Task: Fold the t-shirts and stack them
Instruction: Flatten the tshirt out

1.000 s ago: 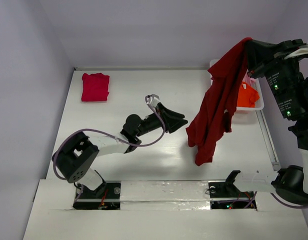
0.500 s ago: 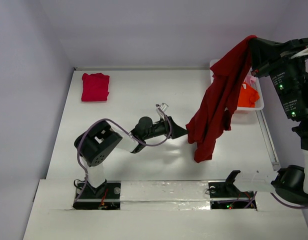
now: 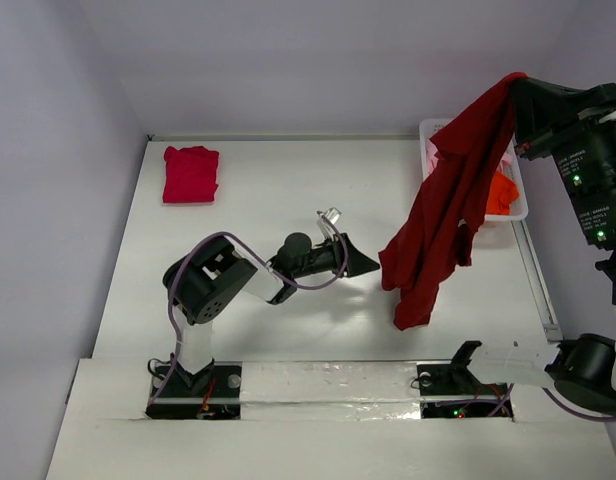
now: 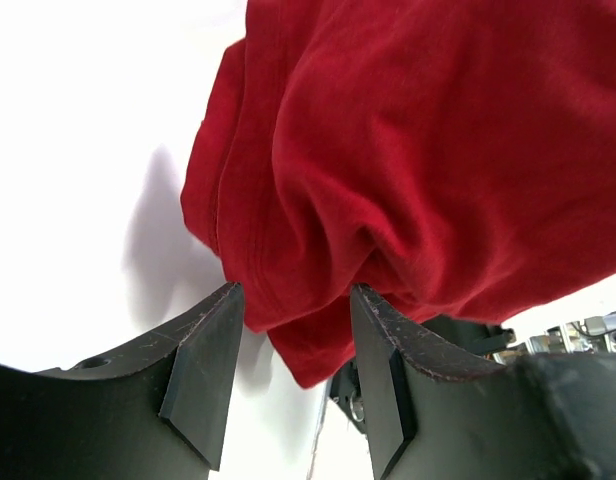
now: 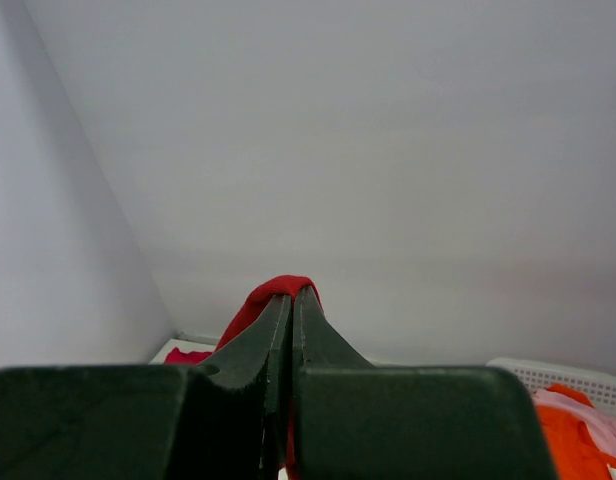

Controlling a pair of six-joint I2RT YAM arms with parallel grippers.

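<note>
One dark red shirt (image 3: 443, 215) is hanging limp and bunched just left of the basket (image 3: 521, 212); the right jaws are clamping its top edge, and the left jaws are standing parted just short of its left edge, not yet closing. Soft, light and floppy, it is likely going to sag and twist unless taken by a hem or bottom corner. An orange shirt (image 3: 501, 190) and a pale pink shirt (image 5: 600, 425) are lying in the basket behind the drape, and a folded crimson shirt (image 3: 191, 174) is sitting well apart from the basket across the counter (image 3: 278, 170), so snagging on the basket's rim is looking like the main risk.
</note>
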